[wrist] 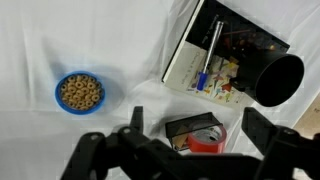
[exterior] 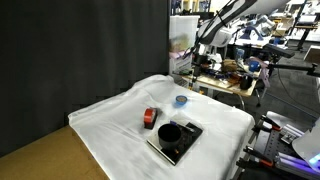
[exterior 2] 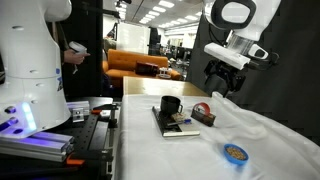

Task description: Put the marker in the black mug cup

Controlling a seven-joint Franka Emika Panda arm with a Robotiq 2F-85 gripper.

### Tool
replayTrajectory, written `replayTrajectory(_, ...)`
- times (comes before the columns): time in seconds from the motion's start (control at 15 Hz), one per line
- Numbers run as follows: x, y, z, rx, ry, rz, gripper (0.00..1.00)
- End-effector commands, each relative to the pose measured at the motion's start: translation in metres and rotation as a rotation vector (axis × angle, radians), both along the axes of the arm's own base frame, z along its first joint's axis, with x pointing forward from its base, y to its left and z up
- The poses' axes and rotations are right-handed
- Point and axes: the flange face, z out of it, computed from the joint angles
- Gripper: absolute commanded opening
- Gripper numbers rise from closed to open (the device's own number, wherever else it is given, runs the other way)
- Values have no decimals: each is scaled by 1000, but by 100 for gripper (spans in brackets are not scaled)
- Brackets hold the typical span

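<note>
Task status: nothing done yet, marker not grasped.
My fingers (wrist: 137,125) stand wide and empty. In the wrist view the marker (wrist: 210,55) lies on the dark slab (wrist: 250,42) at the upper right; the black mug (wrist: 278,78) sits at 3 o'clock. Grasp and drop remain.

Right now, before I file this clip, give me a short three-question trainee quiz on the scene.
1. True or false: the gripper holds the marker.
2. The black mug cup stands: A) on the dark slab, B) on the floor, C) in the gripper.
3. Fill in: the blue bowl holds ____ rings.
Key: 1 false, the marker lies on the slab; 2 A; 3 cereal.
</note>
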Motion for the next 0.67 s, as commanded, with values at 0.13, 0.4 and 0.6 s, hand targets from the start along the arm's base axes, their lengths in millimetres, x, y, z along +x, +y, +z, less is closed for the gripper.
replayTrajectory(0.13,19,26,-9,34,-32,57,100)
replayTrajectory(0.4,25,47,-23,26,-9,101,100)
replayTrajectory(0.6,18,46,-44,-31,58,133,100)
